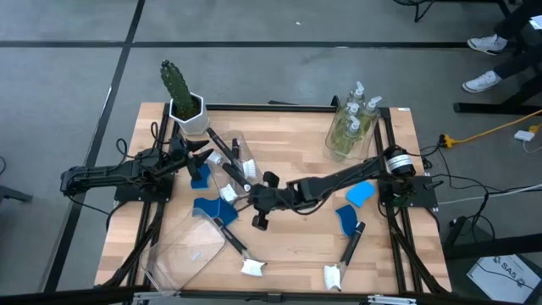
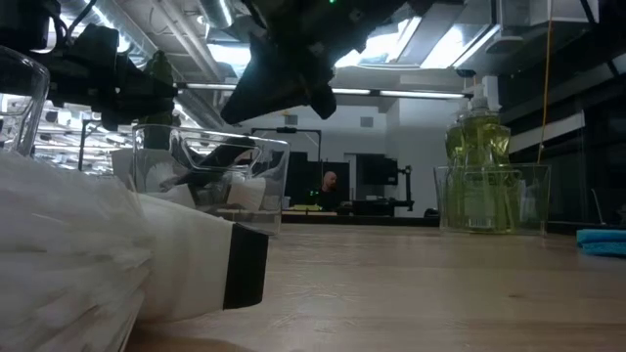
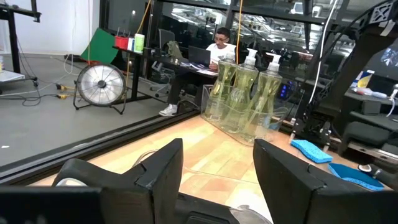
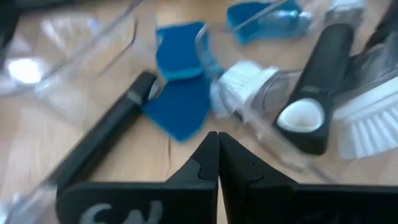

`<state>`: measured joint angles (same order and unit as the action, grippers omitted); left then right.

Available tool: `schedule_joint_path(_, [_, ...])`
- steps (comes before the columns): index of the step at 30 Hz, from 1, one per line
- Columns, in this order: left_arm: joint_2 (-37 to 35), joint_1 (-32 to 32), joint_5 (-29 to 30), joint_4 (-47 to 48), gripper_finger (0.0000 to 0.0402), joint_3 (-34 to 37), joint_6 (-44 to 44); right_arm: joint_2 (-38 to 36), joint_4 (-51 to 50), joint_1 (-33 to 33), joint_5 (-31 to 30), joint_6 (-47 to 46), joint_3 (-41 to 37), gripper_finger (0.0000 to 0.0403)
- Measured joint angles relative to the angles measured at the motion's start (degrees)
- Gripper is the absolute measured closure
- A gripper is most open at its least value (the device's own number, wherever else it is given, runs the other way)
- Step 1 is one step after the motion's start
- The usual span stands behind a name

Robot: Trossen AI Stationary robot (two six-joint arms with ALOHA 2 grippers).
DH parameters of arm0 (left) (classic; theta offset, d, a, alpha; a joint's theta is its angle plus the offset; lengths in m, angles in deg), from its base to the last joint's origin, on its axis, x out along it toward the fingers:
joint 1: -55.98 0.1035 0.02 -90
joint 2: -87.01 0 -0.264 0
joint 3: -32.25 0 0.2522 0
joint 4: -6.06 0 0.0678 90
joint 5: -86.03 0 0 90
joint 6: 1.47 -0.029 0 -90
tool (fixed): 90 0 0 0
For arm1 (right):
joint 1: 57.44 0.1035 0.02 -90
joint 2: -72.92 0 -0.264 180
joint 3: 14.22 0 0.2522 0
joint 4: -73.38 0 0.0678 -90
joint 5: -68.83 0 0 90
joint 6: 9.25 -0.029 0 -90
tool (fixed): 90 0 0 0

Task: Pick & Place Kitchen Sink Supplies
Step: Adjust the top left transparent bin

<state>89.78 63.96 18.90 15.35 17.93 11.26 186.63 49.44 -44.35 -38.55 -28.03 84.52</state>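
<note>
- Plainly, no label reads on the soap bottles (image 1: 354, 114); they stand in a clear bin (image 1: 345, 144), well apart from the cactus (image 1: 179, 88) along the table's far edge.
- The right gripper (image 4: 217, 144), jaws pressed together on nothing, hangs over blue sponges (image 4: 179, 93) and a dish brush (image 4: 106, 138), in front of the cactus; white letters on its fingers are cut off.
- The left gripper (image 3: 217, 163), jaws spread and empty, sits just beside the cactus.
- Another brush (image 1: 345, 258) and more sponges (image 1: 359, 193) lie in front of the bottles.
</note>
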Motion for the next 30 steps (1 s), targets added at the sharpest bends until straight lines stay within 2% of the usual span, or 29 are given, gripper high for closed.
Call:
schedule_joint_path(8, [0.01, 0.00, 0.00, 0.00, 0.0212, 0.00, 0.00, 0.08, 10.89, -0.19, -2.02, -2.92, -7.51, 0.0399])
schedule_joint_path(14, [0.01, -0.01, 0.00, 0.00, 0.0211, 0.00, 0.00, 0.09, 16.40, -0.38, -7.62, -3.07, -10.46, 0.0399])
schedule_joint_path(18, [0.01, 0.01, 0.00, 0.00, 0.0210, 0.00, 0.01, 0.65, 17.14, -1.36, -9.43, -2.76, -10.59, 0.0398])
schedule_joint_path(24, [0.02, 0.00, -0.01, 0.01, 0.0212, 0.00, 0.00, 0.81, 14.01, -3.50, -17.15, -4.81, -10.61, 0.0398])
schedule_joint_path(30, [0.00, 0.00, 0.00, 0.01, 0.0210, 0.00, 0.00, 0.81, 8.53, -6.69, -18.16, -5.01, -10.61, 0.0398])
